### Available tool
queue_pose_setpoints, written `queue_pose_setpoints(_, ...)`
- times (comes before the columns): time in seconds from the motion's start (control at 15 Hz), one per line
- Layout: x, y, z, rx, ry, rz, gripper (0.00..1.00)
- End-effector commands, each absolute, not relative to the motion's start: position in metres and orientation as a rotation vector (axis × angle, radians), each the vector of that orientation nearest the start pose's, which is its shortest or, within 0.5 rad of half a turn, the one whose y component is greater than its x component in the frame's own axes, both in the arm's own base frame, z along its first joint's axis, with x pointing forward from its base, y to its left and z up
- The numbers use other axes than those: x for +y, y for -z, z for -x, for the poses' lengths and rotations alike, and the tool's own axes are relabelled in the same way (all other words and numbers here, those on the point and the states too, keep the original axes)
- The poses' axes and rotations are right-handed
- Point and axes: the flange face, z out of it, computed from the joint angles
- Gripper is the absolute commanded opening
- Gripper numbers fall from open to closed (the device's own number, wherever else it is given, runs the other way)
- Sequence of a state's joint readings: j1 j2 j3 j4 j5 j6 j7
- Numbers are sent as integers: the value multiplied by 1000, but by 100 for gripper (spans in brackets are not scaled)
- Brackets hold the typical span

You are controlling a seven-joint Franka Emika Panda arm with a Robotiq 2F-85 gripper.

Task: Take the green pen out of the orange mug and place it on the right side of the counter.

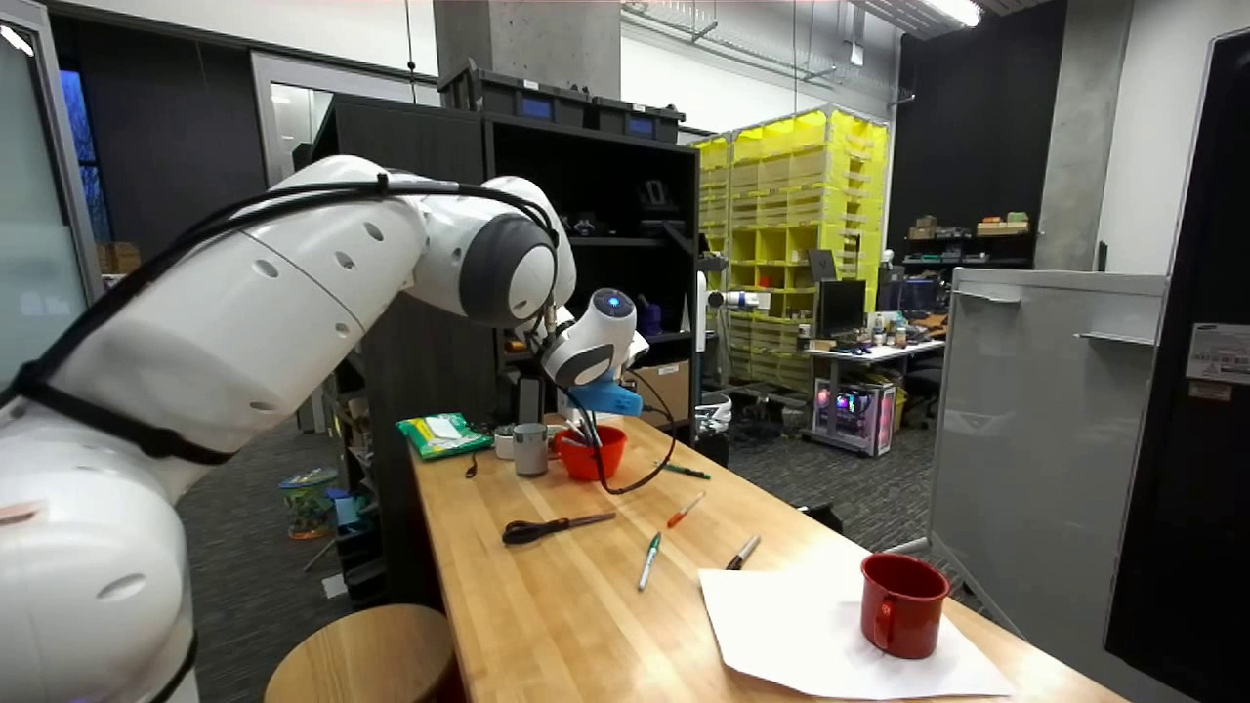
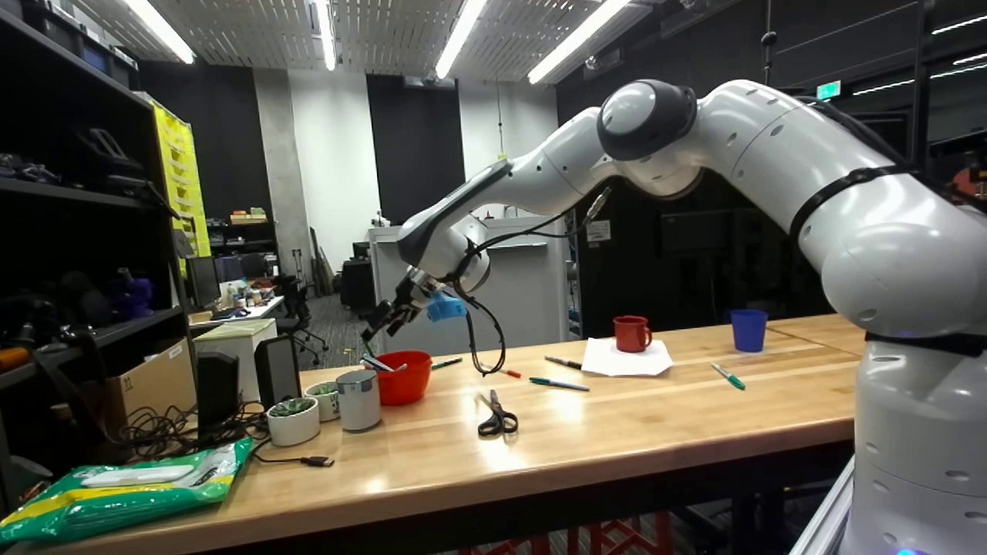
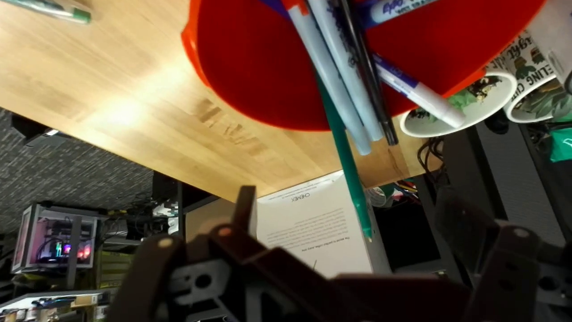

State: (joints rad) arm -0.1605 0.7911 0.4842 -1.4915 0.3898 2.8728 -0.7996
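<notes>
The end effector, a black two-finger gripper (image 3: 346, 201), has its jaws parted, fingers spread well apart. It hangs tilted from the white jointed arm (image 2: 771, 150), above rim level of the round, bright orange-red mug (image 2: 405, 385). The long, slim green pen (image 3: 351, 179) stands tilted in the orange-red mug, its upper end protruding past the rim; in the wrist view this end appears between the fingers, with a gap on each side. The same mug also contains pale blue-grey pens (image 3: 330, 80), a thin black pen (image 3: 380, 105) and a white-and-purple marker (image 3: 429, 101). A grey cylindrical vessel (image 2: 359, 405) stands just beside the orange-red mug; two round white planters (image 2: 293, 428) stand near that mug, and a green-and-yellow plastic packet (image 2: 139, 497) lies farther from it. Black-handled scissors (image 2: 497, 422) lie near the orange-red mug on the light-wood counter (image 2: 432, 470). Several loose pens (image 2: 559, 384) lie between the orange-red mug and a glossy dark red mug (image 2: 631, 335), which rests, well apart from the former, on a white paper sheet (image 2: 628, 366). In an exterior view, a tapered blue cup (image 2: 748, 331) stands farther still from the orange-red mug.
</notes>
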Motion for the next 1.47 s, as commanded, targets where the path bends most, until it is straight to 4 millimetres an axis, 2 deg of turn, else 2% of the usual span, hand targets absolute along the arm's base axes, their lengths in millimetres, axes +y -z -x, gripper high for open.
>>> queue_pose_setpoints(0.0,139,-302,-763,-708,980,2483,100)
queue_pose_setpoints(0.27,144,-292,-770,-706,950,2459,100)
queue_pose_setpoints(0.33,145,-290,-771,-706,946,2454,75)
queue_pose_setpoints(0.47,145,-287,-773,-706,941,2449,68)
queue_pose_setpoints(0.73,145,-286,-773,-698,943,2446,34)
queue_pose_setpoints(1.07,147,-293,-770,-707,958,2449,0)
queue_pose_setpoints(1.4,150,-306,-762,-724,993,2459,3)
